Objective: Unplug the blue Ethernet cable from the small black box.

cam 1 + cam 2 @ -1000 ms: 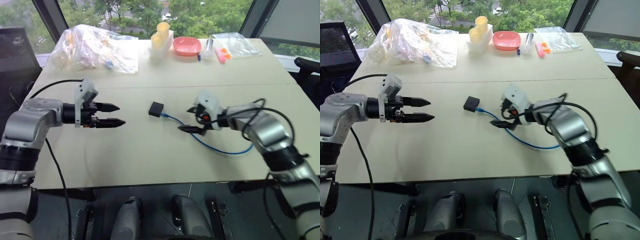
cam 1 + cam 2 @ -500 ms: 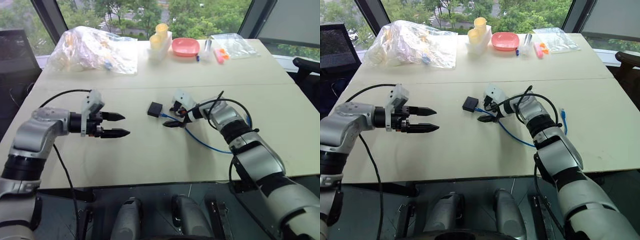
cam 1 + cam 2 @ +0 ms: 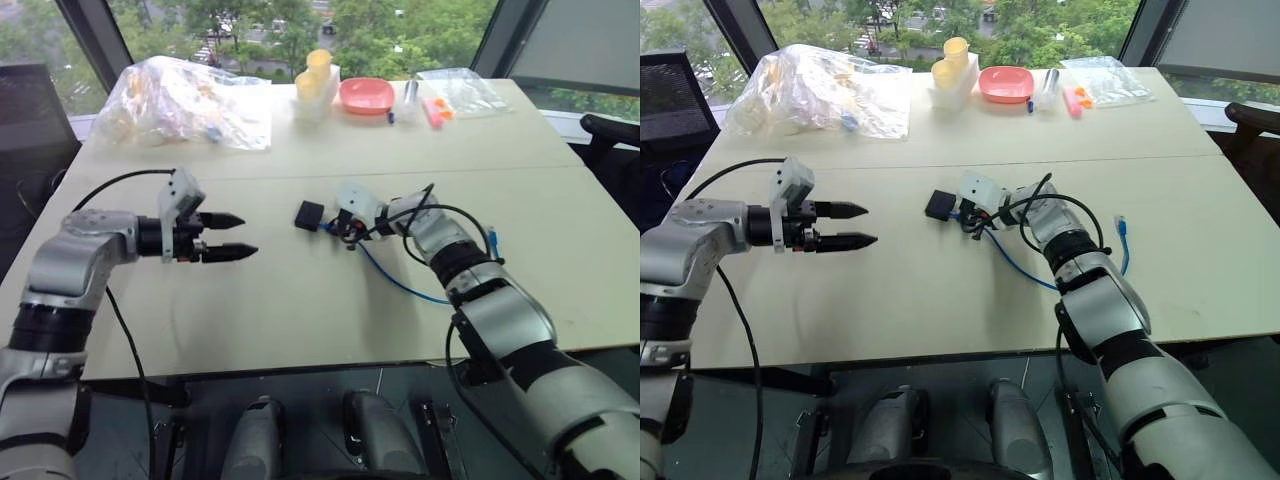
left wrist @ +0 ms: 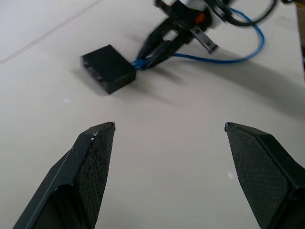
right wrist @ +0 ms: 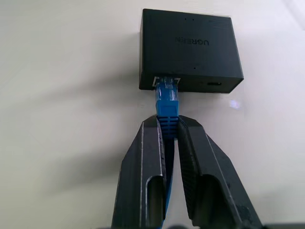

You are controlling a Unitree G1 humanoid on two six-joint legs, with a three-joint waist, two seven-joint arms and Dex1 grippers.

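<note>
The right gripper point(image 5: 167, 125) is clamped on the blue cable point(image 5: 166, 98), its 2 fingers point(image 5: 143, 167) pinching the ribbed boot just behind the plug. The plug sits in a port on the side of the black box point(image 5: 189, 50), so the cable is not yet out. The box lies flat on the table point(image 3: 300, 300), near the middle, just past the seam between the 2 tabletops on the robot's side. From the gripper the cable runs back under the right arm, curves across the table toward the robot's right, and ends in a free plug point(image 3: 492, 238) lying beside the forearm.

The left gripper point(image 3: 236, 236) hangs above the table to the left of the box, well apart from it, its 2 fingers point(image 4: 93, 162) spread wide with nothing between them and pointing toward the box.

At the far edge of the table lie a crumpled clear bag point(image 3: 185, 100) with small items inside, a white holder with 2 yellow cups point(image 3: 318, 72), a pink bowl point(image 3: 368, 95), and a second clear bag point(image 3: 465, 88) with a pink item point(image 3: 434, 108) beside it.
</note>
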